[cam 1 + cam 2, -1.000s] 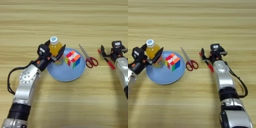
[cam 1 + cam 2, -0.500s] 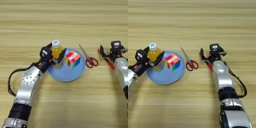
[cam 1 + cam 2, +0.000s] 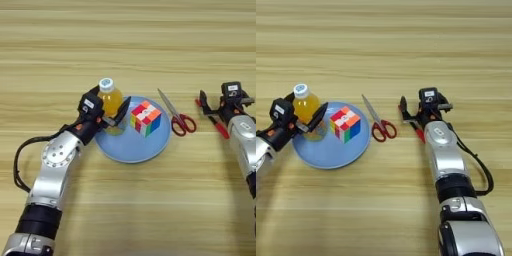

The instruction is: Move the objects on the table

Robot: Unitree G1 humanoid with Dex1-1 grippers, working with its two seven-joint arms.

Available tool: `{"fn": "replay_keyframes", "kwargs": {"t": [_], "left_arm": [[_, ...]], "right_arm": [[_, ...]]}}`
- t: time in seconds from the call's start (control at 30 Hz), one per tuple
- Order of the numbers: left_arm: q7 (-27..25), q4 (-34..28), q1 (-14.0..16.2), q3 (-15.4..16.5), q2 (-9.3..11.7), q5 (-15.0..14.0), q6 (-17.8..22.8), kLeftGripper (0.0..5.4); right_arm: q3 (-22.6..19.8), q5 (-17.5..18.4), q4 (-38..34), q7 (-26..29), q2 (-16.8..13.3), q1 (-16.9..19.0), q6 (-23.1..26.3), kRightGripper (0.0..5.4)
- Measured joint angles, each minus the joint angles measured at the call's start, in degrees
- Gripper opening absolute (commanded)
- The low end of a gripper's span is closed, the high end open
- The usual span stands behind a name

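Note:
The small orange-drink bottle (image 3: 110, 101) with a white cap stands upright on the left part of a blue plate (image 3: 131, 149). My left gripper (image 3: 107, 112) is opening to let go of the bottle, one black finger on each side of it. The multicoloured puzzle cube (image 3: 145, 118) sits on the plate just right of the bottle. Red-handled scissors (image 3: 176, 116) lie on the table (image 3: 150, 45) right of the plate, blades pointing away. Further right lies the thin red pen (image 3: 414, 125). My right gripper (image 3: 423, 108) stands open over the pen's far end.
The plate's front half is bare. My right forearm (image 3: 443, 160) runs from the pen down to the near edge of the table. My left arm (image 3: 55, 170) with its black cable comes in from the lower left.
The left gripper has brought the bottle down onto the plate. The right arm, cube, scissors and pen have not moved.

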Motion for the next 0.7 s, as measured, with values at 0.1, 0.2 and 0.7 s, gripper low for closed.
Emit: {"fn": "replay_keyframes", "kwargs": {"t": [0.1,0.2,0.7], "left_arm": [[0.00,0.01,0.00,0.00,0.00,0.01,-0.01,4.96],[-0.07,0.00,0.00,-0.01,0.00,0.01,-0.05,5.22],[-0.40,-1.37,0.01,0.71,-0.96,-1.59,-1.74,5.38]], "right_arm": [[0.00,-0.04,0.00,0.00,0.00,0.00,0.00,5.40],[0.01,-0.07,0.00,0.00,0.00,0.00,0.00,5.40],[0.02,-0.10,0.00,0.02,0.00,0.00,0.00,5.40]]}}
